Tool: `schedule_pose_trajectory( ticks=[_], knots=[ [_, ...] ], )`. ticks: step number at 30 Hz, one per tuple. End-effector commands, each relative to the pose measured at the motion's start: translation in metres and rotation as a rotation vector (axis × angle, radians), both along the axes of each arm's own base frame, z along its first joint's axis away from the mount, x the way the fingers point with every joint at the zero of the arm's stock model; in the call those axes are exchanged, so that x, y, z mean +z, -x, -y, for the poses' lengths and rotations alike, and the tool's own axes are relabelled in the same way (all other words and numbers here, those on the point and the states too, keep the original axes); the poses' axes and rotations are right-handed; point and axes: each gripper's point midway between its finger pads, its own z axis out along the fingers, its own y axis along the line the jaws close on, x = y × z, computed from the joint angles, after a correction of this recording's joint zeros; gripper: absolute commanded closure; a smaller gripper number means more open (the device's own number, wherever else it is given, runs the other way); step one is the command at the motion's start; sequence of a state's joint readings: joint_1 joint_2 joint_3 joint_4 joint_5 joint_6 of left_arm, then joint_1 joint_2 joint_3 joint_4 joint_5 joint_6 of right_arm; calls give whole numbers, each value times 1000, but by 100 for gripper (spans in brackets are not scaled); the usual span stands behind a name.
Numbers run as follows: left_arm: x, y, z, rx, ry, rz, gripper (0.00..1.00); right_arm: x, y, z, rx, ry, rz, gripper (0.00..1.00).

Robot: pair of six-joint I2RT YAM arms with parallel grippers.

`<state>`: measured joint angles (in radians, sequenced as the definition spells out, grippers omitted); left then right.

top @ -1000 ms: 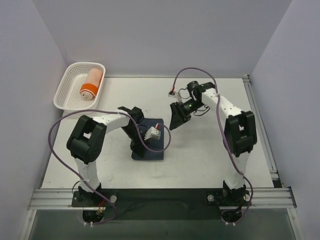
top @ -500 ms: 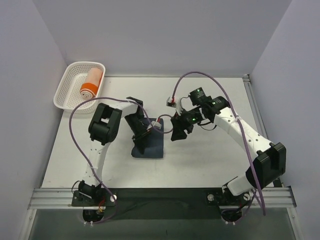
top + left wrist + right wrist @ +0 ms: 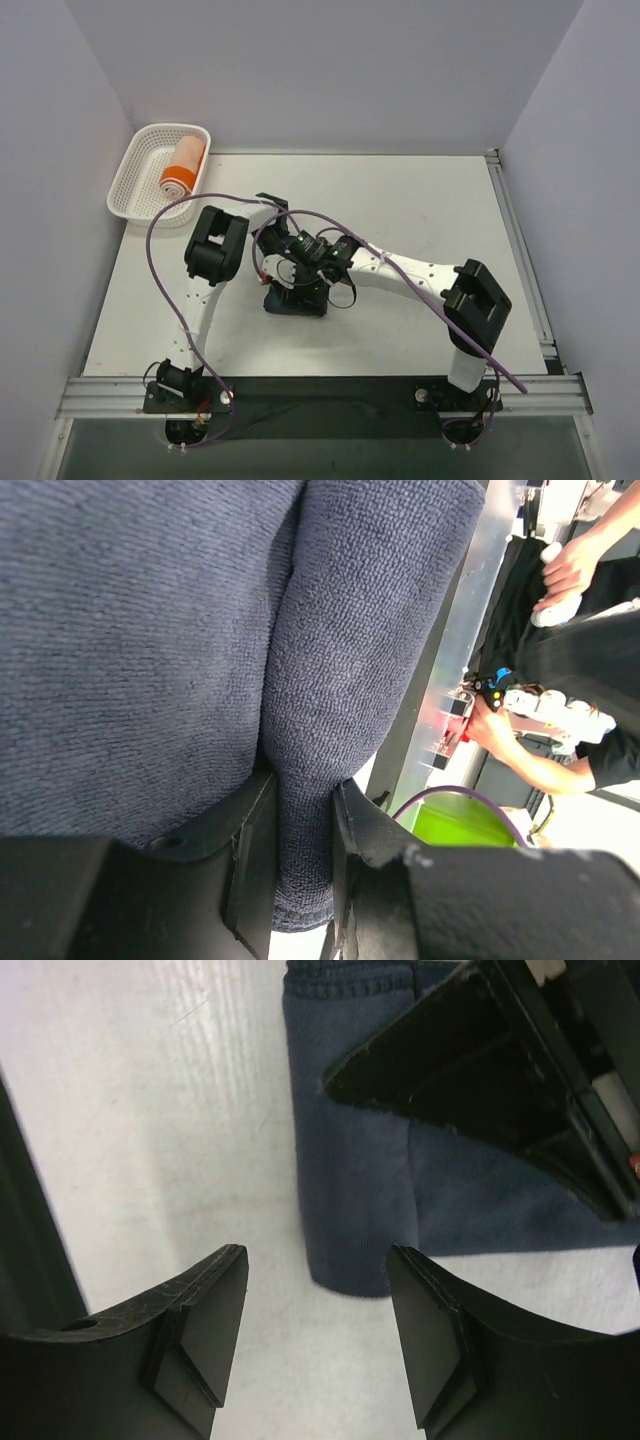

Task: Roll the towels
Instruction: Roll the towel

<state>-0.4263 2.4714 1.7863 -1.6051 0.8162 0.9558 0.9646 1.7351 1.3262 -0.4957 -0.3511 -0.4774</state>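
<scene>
I have the left gripper (image 3: pixel 300 845) closed on a raised fold of the dark navy-blue plain cloth towel (image 3: pixel 150 630); its black fingers (image 3: pixel 252 830) pinch the pile with barely a gap between them. The right gripper (image 3: pixel 320 1335) is spread wide and has hold of nothing.

The navy towel lies on the white table (image 3: pixel 420 200), near the middle and a little towards the left arm's side. It is well apart from the white plastic lattice basket (image 3: pixel 128 185) in the far left corner; in that basket the orange towel with a white band (image 3: pixel 183 166) already lies rolled.

From the right wrist, the navy towel sits straight ahead of the open fingers; its near end falls between them and just beyond their tips. Its long axis runs away from the gripper, so I judge the opening spans the towel's width; the left gripper sits on the far part, off to the right of that view.

From above, both wrists stack over the cloth and only a dark sliver shows at its near edge; I cannot tell how much of it is rolled. I also cannot tell whether the right fingertips touch the table; the left wrist view is all cloth, with few of the towel's edges to read.
</scene>
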Motion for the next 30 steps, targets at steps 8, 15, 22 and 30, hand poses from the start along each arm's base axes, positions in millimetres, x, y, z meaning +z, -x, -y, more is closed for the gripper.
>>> schedule_pose_trajectory(
  ticks=[8, 15, 22, 30],
  knots=[
    [-42, -17, -30, -108, -29, 88, 64, -49, -16, -18, 37, 27, 109, 48],
    [-34, -16, -34, -81, -17, 82, 57, -90, -7, 4, 27, 96, 20, 71],
    [5, -38, -45, 47, 13, 156, 39, -86, 3, 10, -4, 32, -192, 100],
    [82, -91, -77, 293, 58, 358, 34, -88, 12, 7, -15, -14, -396, 100]
  ],
)
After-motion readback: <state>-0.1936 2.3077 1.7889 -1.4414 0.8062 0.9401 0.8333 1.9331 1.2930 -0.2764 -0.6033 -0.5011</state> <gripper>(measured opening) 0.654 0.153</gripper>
